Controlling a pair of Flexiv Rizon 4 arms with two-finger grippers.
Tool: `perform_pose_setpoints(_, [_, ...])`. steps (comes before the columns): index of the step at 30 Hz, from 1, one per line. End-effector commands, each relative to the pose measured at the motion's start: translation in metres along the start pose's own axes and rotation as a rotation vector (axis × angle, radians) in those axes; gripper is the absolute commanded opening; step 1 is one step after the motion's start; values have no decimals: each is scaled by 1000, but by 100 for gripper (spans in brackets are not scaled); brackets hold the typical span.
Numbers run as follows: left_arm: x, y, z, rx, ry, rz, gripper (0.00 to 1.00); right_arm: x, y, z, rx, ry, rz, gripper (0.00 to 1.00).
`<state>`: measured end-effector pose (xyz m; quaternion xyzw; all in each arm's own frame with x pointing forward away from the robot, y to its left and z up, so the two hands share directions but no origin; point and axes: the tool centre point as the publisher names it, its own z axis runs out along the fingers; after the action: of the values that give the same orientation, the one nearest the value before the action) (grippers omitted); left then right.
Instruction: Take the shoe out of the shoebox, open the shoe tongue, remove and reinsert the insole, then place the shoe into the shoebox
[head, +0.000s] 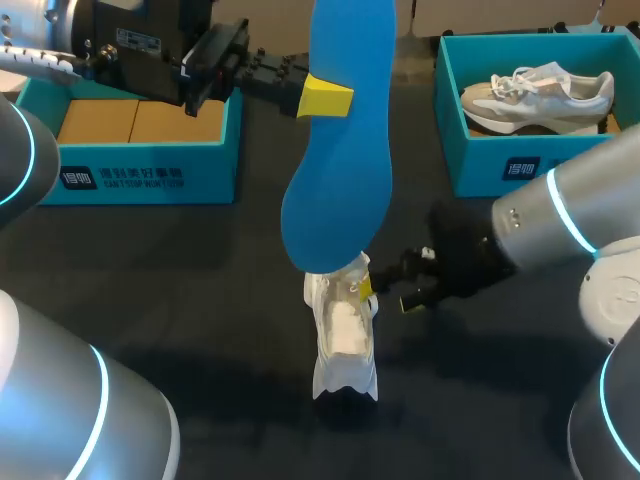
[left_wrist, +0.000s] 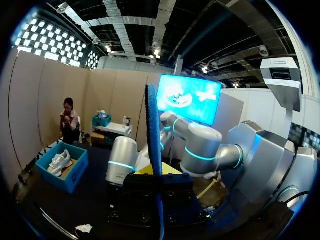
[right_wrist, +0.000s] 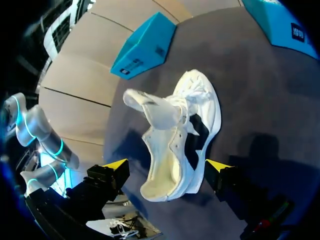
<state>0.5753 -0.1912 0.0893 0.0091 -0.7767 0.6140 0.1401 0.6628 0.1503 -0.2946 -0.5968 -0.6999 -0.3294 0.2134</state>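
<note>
A long blue insole (head: 335, 140) hangs upright high over the table's middle, my left gripper (head: 325, 97) shut on it near its upper half. In the left wrist view the insole (left_wrist: 154, 145) shows edge-on between the fingers of the left gripper (left_wrist: 156, 172). Below the insole's lower end a white shoe (head: 345, 330) lies on the dark table. My right gripper (head: 372, 285) is at the shoe's right side. In the right wrist view the white shoe (right_wrist: 185, 135), its tongue (right_wrist: 150, 107) pulled out, lies between the wide-open fingers of the right gripper (right_wrist: 167, 167).
A teal shoebox (head: 150, 160) with brown cardboard inside stands at the back left. A second teal shoebox (head: 520, 160) at the back right holds a grey-and-white sneaker (head: 540, 95). My right arm reaches in low across the table's right side.
</note>
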Motion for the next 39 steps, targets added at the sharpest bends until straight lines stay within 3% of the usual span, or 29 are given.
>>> perform_pose_setpoints(1, [-1, -1, 1, -4, 0, -1, 0, 10, 3, -20, -51, 52, 24, 100])
perform_pose_setpoints(4, [-1, -1, 1, -4, 0, -1, 0, 18, 12, -32, -49, 142, 58, 100])
perform_pose_setpoints(13, [-1, -1, 1, -4, 0, -1, 0, 29, 31, -42, 9, 246, 100, 100])
perform_pose_setpoints(20, [-1, -1, 1, -4, 0, -1, 0, 29, 40, -53, -1, 338, 136, 100])
perform_pose_setpoints(30, [-1, -1, 1, -4, 0, -1, 0, 31, 49, -59, -40, 432, 180, 100])
perform_pose_setpoints(39, [-1, -1, 1, -4, 0, -1, 0, 30, 50, -61, -56, 431, 194, 100])
